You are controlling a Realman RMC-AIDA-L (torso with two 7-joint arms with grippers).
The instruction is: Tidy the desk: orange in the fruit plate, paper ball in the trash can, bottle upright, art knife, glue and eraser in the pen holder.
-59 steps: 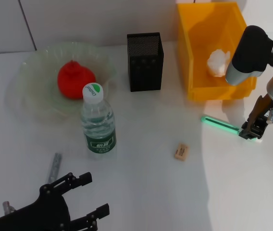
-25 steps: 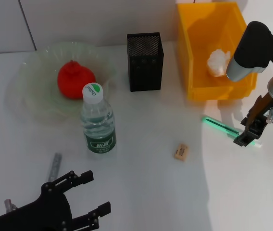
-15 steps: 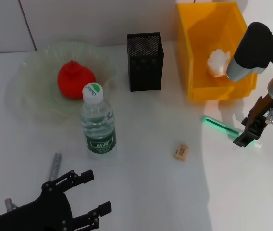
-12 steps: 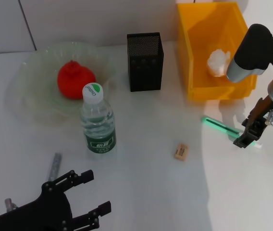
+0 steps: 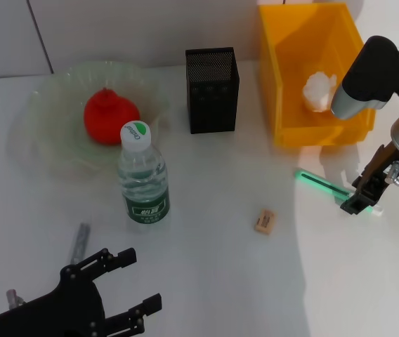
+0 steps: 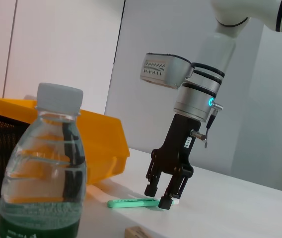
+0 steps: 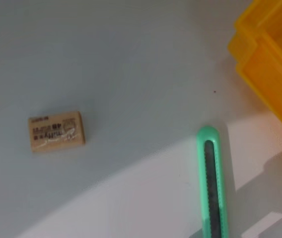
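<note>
1. The right gripper (image 5: 357, 203) stands over the near end of the green art knife (image 5: 322, 184), which lies flat on the desk just in front of the trash can (image 5: 284, 84). In the left wrist view its fingers straddle the knife's end with a gap between them, so the jaws are parted and nothing is held.
2. My guess at the step in hand: gripping the knife for the pen holder (image 5: 212, 90), which stands just to the left of the trash can.
3. To do it well, set the fingers across the knife's narrow width, low enough to catch its sides, and close squarely so the thin handle does not pivot out.
4. Gripped at one end, the knife will hang long; it should then be tipped upright above the holder's mouth.
5. The eraser (image 5: 264, 221) lies left of the knife, apart from it, and should not be brushed.
6. The orange (image 5: 109, 116) sits in the plate (image 5: 48, 119), the paper ball (image 5: 317, 91) in the trash can, the bottle (image 5: 143, 179) upright.
7. The left gripper (image 5: 126, 295) is parked in front of the bottle, fingers spread and empty.
</note>
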